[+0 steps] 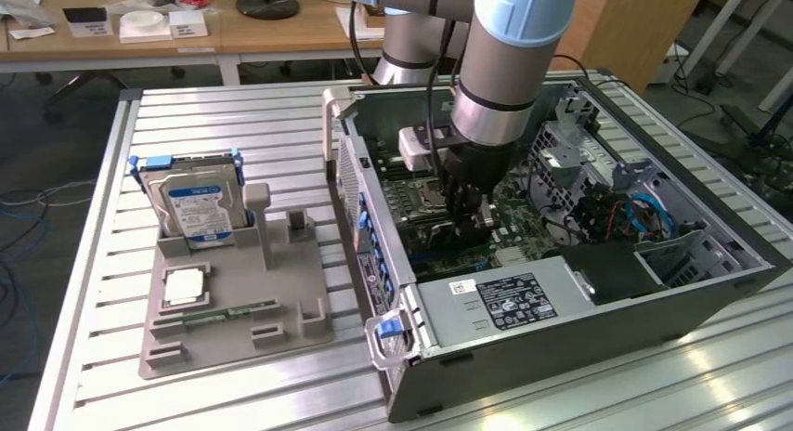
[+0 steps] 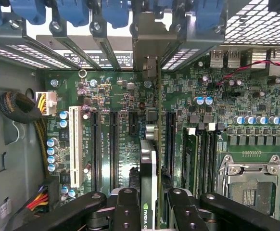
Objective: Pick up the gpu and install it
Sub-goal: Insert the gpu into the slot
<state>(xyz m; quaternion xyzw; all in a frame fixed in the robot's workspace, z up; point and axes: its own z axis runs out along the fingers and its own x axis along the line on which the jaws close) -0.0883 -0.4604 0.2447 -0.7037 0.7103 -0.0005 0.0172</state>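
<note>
One gpu, one hard drive, one memory stick, one case

Inside open grey metal computer case, centre right: arm and gripped thin black gpu card occupy middle; grey power-supply box walls lower side. Upper left, ribbed aluminium bench unobstructed.

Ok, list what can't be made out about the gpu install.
- Wrist view: the slot under the gpu, hidden by the card's own edge; seated or not, cannot tell.
- Wrist view: the gpu's near end, covered by the fingers and cut off by the frame edge.
- Exterior view: the gpu, mostly behind the arm.
</note>
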